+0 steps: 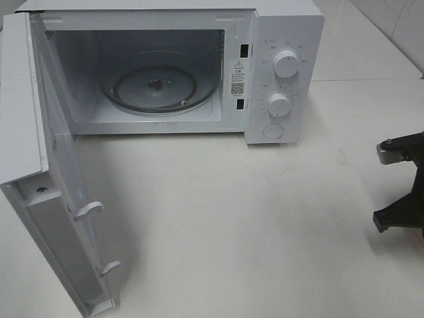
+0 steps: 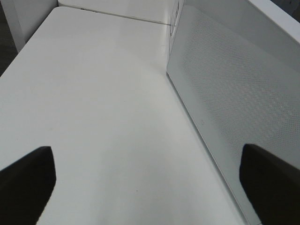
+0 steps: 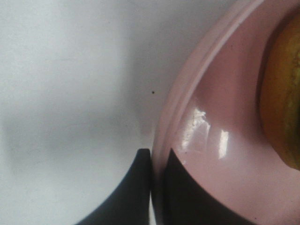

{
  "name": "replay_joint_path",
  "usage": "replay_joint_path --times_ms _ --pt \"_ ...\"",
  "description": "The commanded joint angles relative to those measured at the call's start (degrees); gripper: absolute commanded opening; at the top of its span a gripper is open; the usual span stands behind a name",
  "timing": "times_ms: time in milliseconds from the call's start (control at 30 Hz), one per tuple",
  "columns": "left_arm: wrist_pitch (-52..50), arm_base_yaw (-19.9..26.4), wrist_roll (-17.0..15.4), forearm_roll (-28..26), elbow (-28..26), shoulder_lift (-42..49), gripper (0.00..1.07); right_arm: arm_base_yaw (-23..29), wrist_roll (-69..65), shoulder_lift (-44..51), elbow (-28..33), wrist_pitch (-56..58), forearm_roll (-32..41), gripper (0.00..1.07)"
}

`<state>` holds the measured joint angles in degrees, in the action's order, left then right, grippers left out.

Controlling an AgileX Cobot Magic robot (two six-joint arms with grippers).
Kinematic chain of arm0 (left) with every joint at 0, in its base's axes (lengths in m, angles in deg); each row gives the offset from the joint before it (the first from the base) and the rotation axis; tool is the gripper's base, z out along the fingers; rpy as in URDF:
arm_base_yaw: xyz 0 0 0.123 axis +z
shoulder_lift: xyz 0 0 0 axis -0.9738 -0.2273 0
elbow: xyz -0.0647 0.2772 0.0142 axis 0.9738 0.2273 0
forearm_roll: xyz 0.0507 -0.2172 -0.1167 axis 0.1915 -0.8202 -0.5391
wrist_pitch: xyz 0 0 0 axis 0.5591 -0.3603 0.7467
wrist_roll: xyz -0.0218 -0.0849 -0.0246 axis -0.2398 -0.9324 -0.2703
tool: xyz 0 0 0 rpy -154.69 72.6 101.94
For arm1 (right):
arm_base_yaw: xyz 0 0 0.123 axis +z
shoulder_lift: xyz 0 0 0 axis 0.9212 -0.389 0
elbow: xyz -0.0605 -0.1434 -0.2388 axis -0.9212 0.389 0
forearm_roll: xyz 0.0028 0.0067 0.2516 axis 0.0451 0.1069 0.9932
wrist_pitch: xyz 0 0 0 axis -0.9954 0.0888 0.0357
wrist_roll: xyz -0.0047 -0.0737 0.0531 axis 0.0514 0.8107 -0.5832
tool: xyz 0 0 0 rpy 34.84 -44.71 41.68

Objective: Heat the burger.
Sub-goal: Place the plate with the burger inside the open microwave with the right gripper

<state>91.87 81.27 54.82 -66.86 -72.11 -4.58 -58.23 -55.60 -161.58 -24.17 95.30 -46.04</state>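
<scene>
One microwave (image 1: 285,26), its door (image 1: 59,172) swung wide to the left; one glass turntable (image 1: 158,86) inside, two knobs (image 1: 286,63). You have bare bench (image 1: 232,218) in front of the cavity. Your left end effector (image 2: 147,180) is spread, just beside the door's outer face. Your right end effector (image 3: 157,161) pinches the rim of one pink plate (image 3: 225,154). One burger (image 3: 281,103), seen only as a bun edge, is apparently on that plate, past the right side of the high view.
</scene>
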Motion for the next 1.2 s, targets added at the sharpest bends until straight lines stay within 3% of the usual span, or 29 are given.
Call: replay_joint_path --times_ms 33,367,833,1200 --pt "-0.6 -0.1 -0.2 -0.2 -0.1 1.0 1.00 1.3 -2.3 0.5 0.0 2.5 -3.5 0.00" --pt "-0.6 -0.1 -0.2 -0.2 -0.1 1.0 1.00 6.9 -5.5 0.5 0.0 8.0 -8.6 0.00" --pt "-0.6 -0.1 -0.2 -0.2 -0.1 1.0 1.00 13.8 -5.4 3.4 0.4 12.7 -8.9 0.00" --pt "-0.6 -0.1 -0.2 -0.2 -0.1 1.0 1.00 22.0 -6.1 10.7 4.9 16.0 -8.0 0.00"
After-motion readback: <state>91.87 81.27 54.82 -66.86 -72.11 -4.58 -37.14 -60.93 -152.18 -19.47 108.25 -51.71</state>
